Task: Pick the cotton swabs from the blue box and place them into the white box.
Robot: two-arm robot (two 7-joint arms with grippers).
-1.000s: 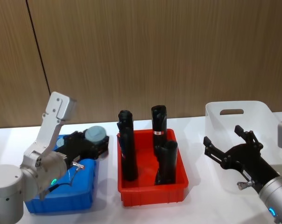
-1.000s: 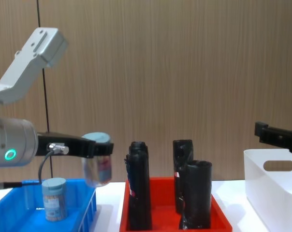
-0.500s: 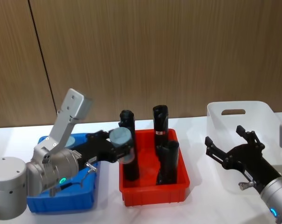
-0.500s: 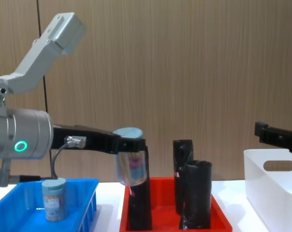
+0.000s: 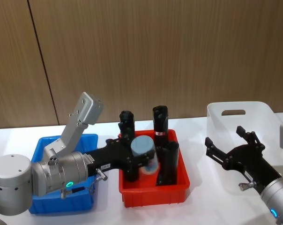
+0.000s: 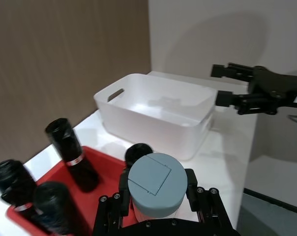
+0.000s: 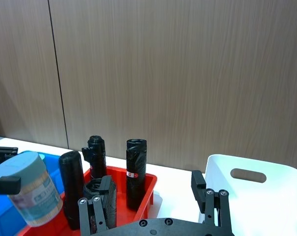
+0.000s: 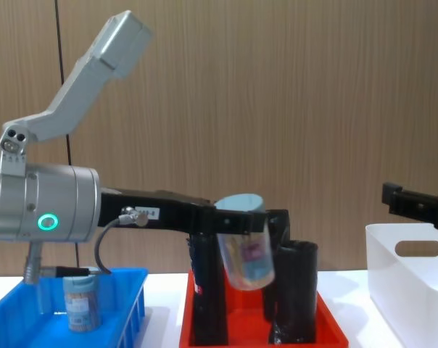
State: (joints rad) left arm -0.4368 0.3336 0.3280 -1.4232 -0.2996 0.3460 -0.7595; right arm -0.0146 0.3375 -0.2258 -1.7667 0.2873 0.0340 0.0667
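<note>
blue box (image 5: 78, 204): just left of the red tray (image 5: 153, 194) on the worktop (image 5: 202, 197). One spare tub of cotton swabs (image 8: 81, 303) stands upright in it, waiting its turn.
left pincer (image 5: 142, 157): mine, reached out from the left over the red tray and clenched around a second tub just under its lid.
held tub (image 8: 246, 254): in the air above the middle of the red tray and tilted. Its bottom hangs down among the tops of the black tubes (image 5: 160, 122); I cannot tell whether it brushes one.
step in hand: as I judge it, the carry across to the white box.
doing it well: I should lift first so the tub's bottom clears the tube tops, and only then travel right. A knock could topple a tube or twist the tub in my grip. The tub hangs askew, so I should not loosen before it is low inside the box.
white box (image 5: 258, 108): well to the right of the red tray, open-topped.
right pincer (image 5: 223, 136): mine too, right of the red tray at the white box's near-left side, fingers spread wide and holding nothing. I would cross the rim behind it so the two arms do not meet.
</note>
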